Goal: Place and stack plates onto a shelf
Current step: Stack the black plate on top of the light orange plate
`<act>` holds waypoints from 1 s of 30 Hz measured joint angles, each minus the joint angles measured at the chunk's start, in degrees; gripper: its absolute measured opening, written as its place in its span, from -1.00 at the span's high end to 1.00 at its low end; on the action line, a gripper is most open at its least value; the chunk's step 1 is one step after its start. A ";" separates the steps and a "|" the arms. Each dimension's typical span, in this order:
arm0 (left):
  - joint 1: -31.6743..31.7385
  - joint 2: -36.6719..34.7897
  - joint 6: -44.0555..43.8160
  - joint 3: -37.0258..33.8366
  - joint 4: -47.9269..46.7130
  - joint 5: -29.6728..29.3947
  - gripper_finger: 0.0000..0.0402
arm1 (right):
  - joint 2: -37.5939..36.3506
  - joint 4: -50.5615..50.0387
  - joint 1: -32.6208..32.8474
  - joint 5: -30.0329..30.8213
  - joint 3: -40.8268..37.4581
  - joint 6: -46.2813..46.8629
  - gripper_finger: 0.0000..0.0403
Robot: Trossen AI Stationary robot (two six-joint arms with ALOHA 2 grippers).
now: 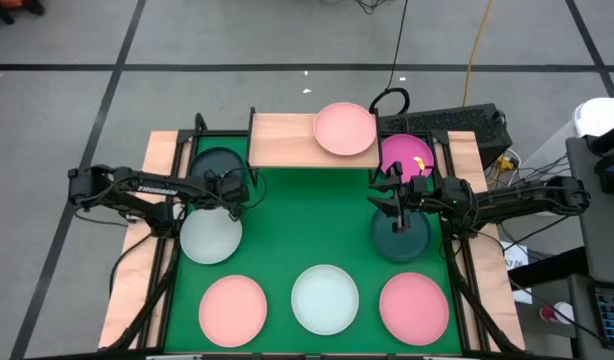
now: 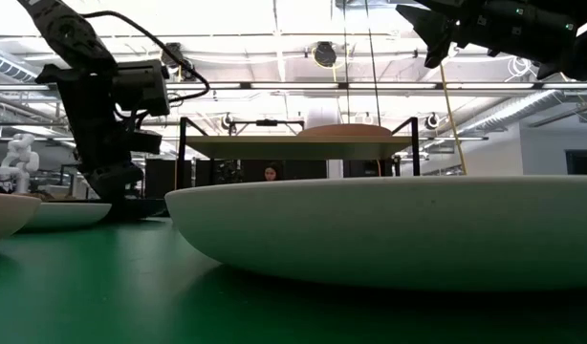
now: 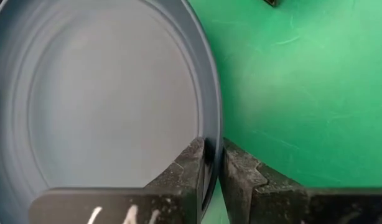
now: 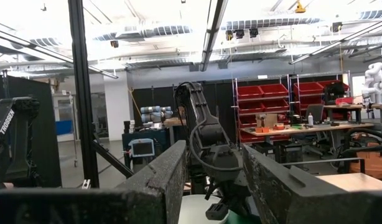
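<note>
From above we see one pink plate [image 1: 345,128] on the shelf [image 1: 283,139], toward its right end, with seven more on the table [image 1: 307,230]: three along the near edge, a mint plate [image 1: 210,238] and a dark one at left, and a teal plate [image 1: 401,236] and a magenta one at right. The left claw [image 1: 233,205] sits at the dark plate's right rim; the right claw [image 1: 389,203] hangs over the teal plate's far edge. From table height the left arm reaches down at the left, while the right claw [image 2: 445,40] is high up, clear of any plate. The left wrist view shows the fingers [image 3: 186,169] clamped across the dark plate's [image 3: 104,99] rim, a thin edge hold. We judge the plate could tilt or slip out on the lift, or catch the shelf's edge. In the right wrist view the fingers [image 4: 172,165] stand apart, holding nothing.
</note>
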 joint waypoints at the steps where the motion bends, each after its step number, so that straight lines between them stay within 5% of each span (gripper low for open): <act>1: 0.00 -0.68 -0.02 0.07 -0.82 0.11 0.78 | -0.01 -0.02 0.00 0.00 0.00 -0.01 0.30; 11: -1.00 -10.90 -1.25 11.00 -16.30 0.39 0.77 | -0.01 -0.45 0.02 0.00 0.00 0.01 0.30; 30: -9.29 -23.78 10.17 31.33 -15.52 0.54 0.77 | -0.01 -0.63 0.01 0.00 0.00 0.01 0.30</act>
